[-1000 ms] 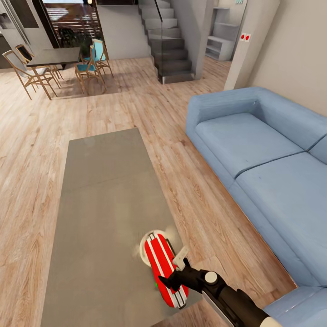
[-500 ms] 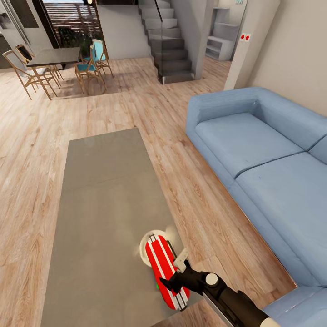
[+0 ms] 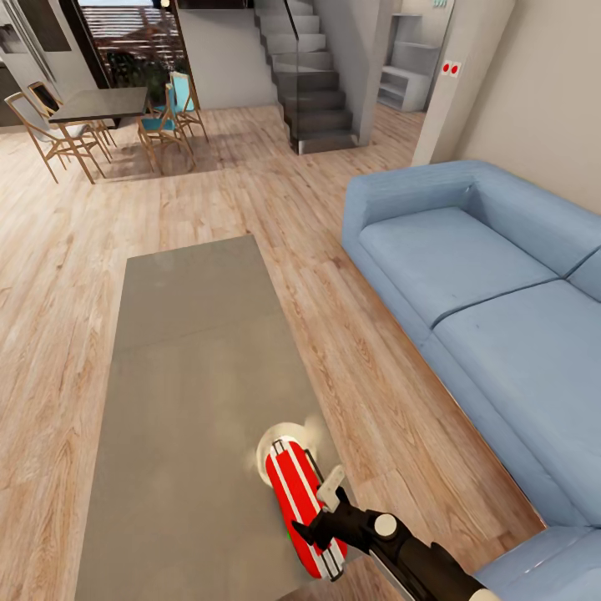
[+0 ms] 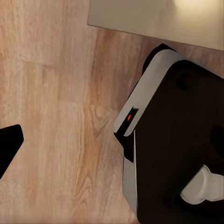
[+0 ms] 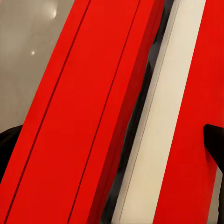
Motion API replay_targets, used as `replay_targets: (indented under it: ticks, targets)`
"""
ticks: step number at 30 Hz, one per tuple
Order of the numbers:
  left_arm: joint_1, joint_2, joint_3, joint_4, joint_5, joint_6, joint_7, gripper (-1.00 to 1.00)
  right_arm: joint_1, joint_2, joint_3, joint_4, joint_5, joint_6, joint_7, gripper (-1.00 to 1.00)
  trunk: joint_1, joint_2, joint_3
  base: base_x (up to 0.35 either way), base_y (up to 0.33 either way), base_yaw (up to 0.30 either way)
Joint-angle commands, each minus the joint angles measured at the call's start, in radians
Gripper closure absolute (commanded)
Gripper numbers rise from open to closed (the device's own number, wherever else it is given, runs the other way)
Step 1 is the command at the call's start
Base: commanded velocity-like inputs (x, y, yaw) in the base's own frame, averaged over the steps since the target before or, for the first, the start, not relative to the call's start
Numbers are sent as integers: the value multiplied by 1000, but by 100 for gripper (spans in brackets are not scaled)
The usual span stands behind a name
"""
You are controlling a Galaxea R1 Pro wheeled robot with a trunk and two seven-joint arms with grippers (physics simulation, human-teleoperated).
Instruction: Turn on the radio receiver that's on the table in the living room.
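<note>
Sitting at the near right corner of the table [image 3: 192, 351]: radio receiver [image 3: 302, 509] (red, white stripes). Right gripper [image 3: 321, 511] on its near end, fingers spread. Left gripper: can't tell. Sofa [image 3: 492, 300] right of table.

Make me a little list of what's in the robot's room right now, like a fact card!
room: living room, wood floor
table: low grey table
radio: red radio with white stripes, near the table's near right corner
right gripper: the right gripper is down at the radio; the right wrist view looks close at its red and white edge
fingers: how far apart is hard to tell
sofa: light-blue sofa to the right of the table
far back: dark dining table with wooden chairs, stairs
</note>
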Motion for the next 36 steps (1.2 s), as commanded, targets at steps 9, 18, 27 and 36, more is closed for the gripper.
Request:
replay_targets:
  ticks: [9,18,27,36]
  targets:
    - [5,2,0,38,-1,0,7,-100,0,4,-1,55,3,-48,0,100,0,0,0,0,0,0]
    - [9,1,0,46,-1,0,37,-100,0,8,-1,83,5,-75,0,100,0,0,0,0,0,0]
    - [9,-5,0,47,-1,0,38,-100,0,8,-1,89,5,-110,0,100,0,0,0,0,0,0]
    - [9,-9,-1,47,-1,0,38,-100,0,21,-1,113,31,-152,0,100,0,0,0,0,0,0]
